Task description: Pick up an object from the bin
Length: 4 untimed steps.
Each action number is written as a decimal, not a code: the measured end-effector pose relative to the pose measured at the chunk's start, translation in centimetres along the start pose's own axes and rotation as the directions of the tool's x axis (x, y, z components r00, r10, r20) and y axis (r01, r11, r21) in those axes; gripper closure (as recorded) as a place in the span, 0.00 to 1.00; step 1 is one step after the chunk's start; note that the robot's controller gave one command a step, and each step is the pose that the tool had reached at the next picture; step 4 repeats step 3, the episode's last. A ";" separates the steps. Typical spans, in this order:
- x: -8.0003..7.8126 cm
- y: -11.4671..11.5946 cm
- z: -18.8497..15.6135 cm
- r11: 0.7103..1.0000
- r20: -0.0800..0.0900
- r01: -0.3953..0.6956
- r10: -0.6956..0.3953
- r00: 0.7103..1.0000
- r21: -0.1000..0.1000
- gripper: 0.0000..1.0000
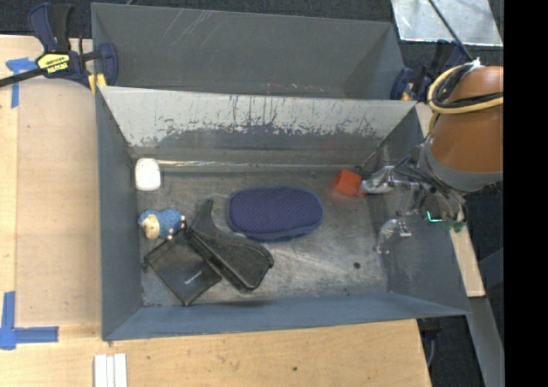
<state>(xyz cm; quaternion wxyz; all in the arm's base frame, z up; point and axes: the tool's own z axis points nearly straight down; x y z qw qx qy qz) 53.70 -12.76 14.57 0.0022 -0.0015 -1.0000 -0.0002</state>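
Approach looks to be your step in hand: the two-finger metal gripper (385, 205) hangs low at the right side of the grey metal bin (120, 205), its fingers spread with nothing between them. A small orange-red block (347, 183) lies just left of its far finger, and a dark blue oval fabric pouch (275, 211) lies further left. Next you need to centre over one thing, lower, then close.
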 end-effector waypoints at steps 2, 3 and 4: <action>-6.3 0.4 3.8 0.996 0.011 -0.086 0.086 0.996 0.001 1.00; -6.1 1.0 -10.4 0.998 0.018 -0.066 0.066 0.998 0.002 1.00; -6.1 1.0 -10.4 0.998 0.018 -0.066 0.066 0.998 0.002 1.00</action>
